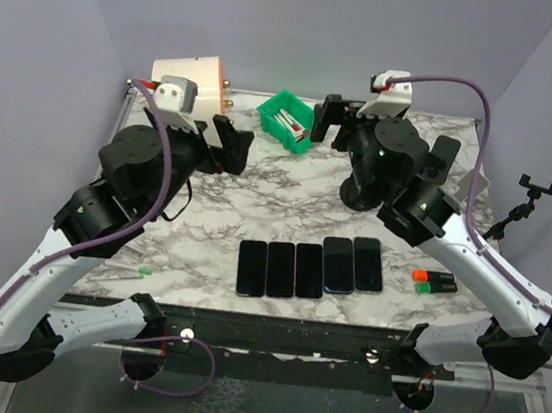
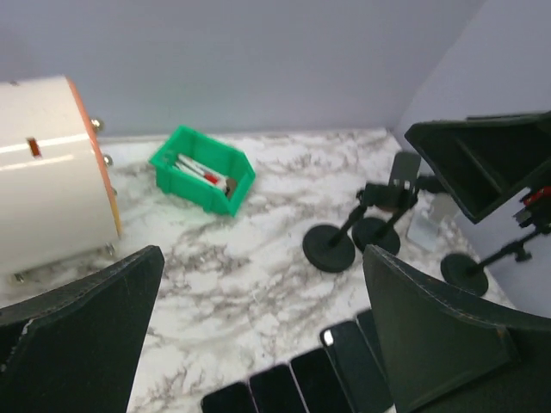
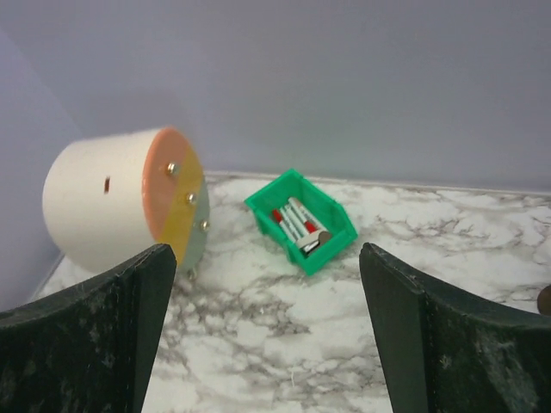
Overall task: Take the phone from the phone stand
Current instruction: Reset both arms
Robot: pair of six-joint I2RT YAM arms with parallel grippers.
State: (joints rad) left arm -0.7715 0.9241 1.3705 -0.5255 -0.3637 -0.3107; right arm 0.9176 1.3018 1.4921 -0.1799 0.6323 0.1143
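While left pincer [image 2: 258, 292] and right pincer [image 3: 267, 318] are hanging spread and empty, five phones [image 1: 311, 268] are lying flat, lower centre of counter [image 1: 204, 218]. Phone stands [image 2: 329, 249], mid-right of left wrist view, are appearing bare but blurred. Removal is probably done.

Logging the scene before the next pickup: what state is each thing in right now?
Left gripper: jaws open, empty.
Right gripper: jaws open, empty.
Phones: five, lying flat in a row.
Phone stands: upright.
Green bin: upright, holding small items.
White drum: tipped on its side.

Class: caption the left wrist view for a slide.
Open left gripper over marble table: green bin, phone stands, row of phones.
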